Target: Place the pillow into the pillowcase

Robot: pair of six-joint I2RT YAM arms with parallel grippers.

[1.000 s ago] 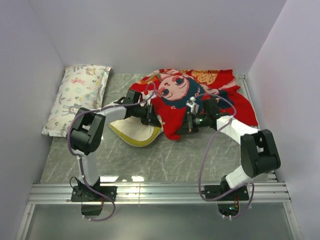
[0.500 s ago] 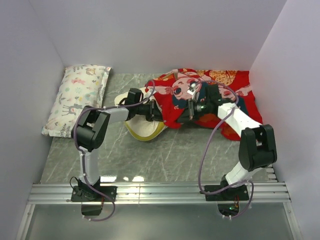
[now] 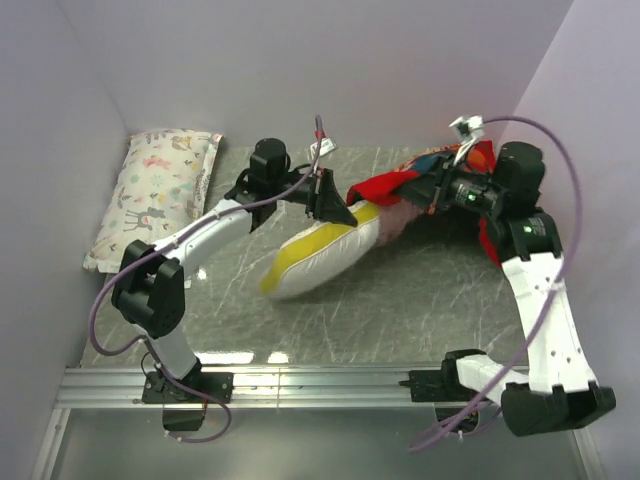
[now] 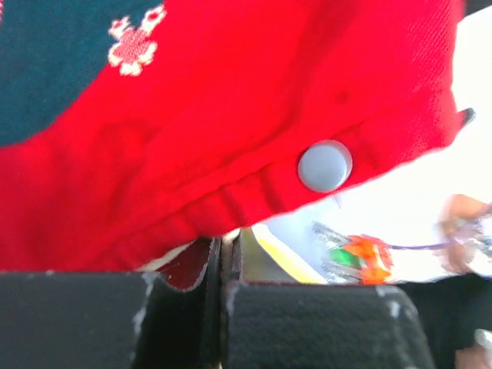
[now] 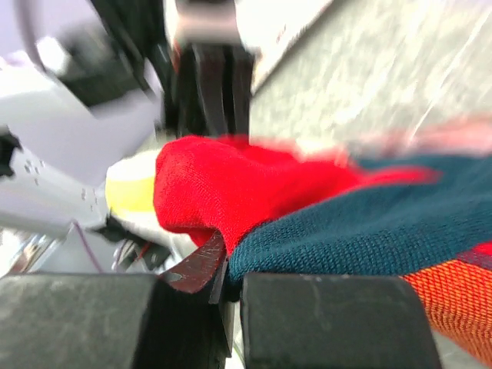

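The red pillowcase (image 3: 392, 190) is lifted off the table, stretched between both grippers. The cream pillow (image 3: 325, 255) with its yellow edge band hangs tilted out of the case's opening, its lower end near the table. My left gripper (image 3: 338, 208) is shut on the case's red hem beside a grey snap button (image 4: 325, 165); in the left wrist view the gripper (image 4: 223, 254) pinches that red fabric (image 4: 192, 115). My right gripper (image 3: 437, 190) is shut on the case's red and teal edge (image 5: 323, 223); its pinch (image 5: 224, 273) shows in the right wrist view, with the pillow (image 5: 131, 192) beyond.
A white animal-print pillow (image 3: 160, 190) lies along the left wall. Purple-white walls close in the left, back and right. The marble-pattern tabletop (image 3: 380, 310) runs to an aluminium rail (image 3: 320, 380) at the near edge, where the arm bases sit.
Both grippers have risen and moved apart, lifting the pillowcase off the table. The case has bunched up, and the pillow now hangs tilted from its opening.
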